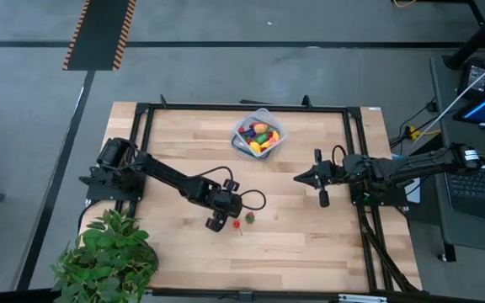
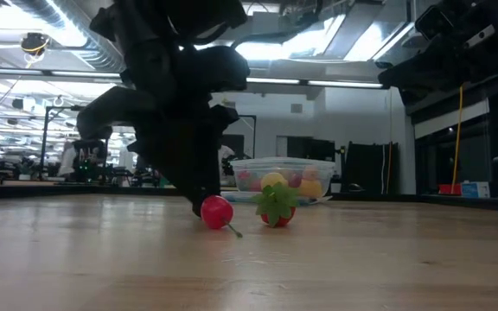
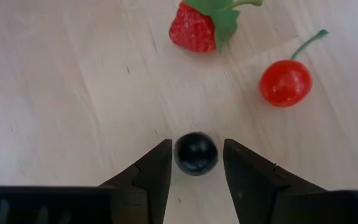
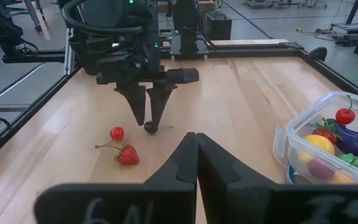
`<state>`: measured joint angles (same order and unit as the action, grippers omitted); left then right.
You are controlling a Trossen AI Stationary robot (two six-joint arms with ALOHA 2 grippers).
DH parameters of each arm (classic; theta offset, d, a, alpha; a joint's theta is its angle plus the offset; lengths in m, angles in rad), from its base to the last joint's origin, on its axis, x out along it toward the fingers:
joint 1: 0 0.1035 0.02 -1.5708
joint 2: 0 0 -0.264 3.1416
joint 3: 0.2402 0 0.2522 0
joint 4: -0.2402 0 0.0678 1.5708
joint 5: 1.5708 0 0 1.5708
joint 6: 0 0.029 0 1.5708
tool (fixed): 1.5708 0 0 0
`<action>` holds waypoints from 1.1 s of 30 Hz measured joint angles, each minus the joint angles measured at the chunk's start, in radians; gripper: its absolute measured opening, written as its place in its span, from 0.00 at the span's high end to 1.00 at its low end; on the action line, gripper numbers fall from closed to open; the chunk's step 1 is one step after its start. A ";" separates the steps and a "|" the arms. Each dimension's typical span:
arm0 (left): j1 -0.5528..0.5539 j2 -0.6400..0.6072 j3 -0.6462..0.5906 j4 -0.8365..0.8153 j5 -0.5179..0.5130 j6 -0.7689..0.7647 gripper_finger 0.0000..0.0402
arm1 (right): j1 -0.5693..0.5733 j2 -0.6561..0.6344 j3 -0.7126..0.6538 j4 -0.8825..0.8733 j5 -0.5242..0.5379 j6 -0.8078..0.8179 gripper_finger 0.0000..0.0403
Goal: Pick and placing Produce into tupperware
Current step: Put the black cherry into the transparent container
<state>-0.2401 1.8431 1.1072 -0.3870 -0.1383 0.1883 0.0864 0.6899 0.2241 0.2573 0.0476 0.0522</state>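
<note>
A small dark round berry (image 3: 196, 153) lies on the wooden table. My left gripper (image 3: 196, 144) points steeply down over it, open, with one finger on either side of the berry and a thin gap showing on both sides. A red cherry (image 3: 284, 83) with a green stem and a red strawberry (image 3: 193, 29) lie just beyond it. The clear tupperware (image 1: 258, 135) stands at the table's far middle, with several colourful produce pieces inside. My right gripper (image 1: 297, 178) waits shut above the table's right half, pointing toward the left.
A leafy potted plant (image 1: 108, 257) stands at the table's near left corner. A black frame (image 1: 226, 107) runs round the table's edges. Bare wood lies between the left gripper and the tupperware (image 4: 328, 143).
</note>
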 joint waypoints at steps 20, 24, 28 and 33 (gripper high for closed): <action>0.000 0.048 0.002 0.014 0.029 -0.002 0.68 | 0.000 0.000 0.000 0.002 0.000 0.001 0.99; 0.000 0.048 0.002 0.013 0.030 0.003 0.75 | 0.000 0.000 0.000 0.002 0.000 0.001 0.99; 0.002 0.048 0.002 0.012 0.030 0.005 0.76 | 0.000 0.000 0.000 0.002 0.000 0.008 0.99; 0.004 0.040 0.001 -0.007 0.030 -0.003 0.76 | 0.000 0.000 0.000 0.001 0.000 0.017 0.99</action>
<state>-0.2362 1.8827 1.1077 -0.3943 -0.1079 0.1850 0.0868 0.6903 0.2241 0.2581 0.0479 0.0696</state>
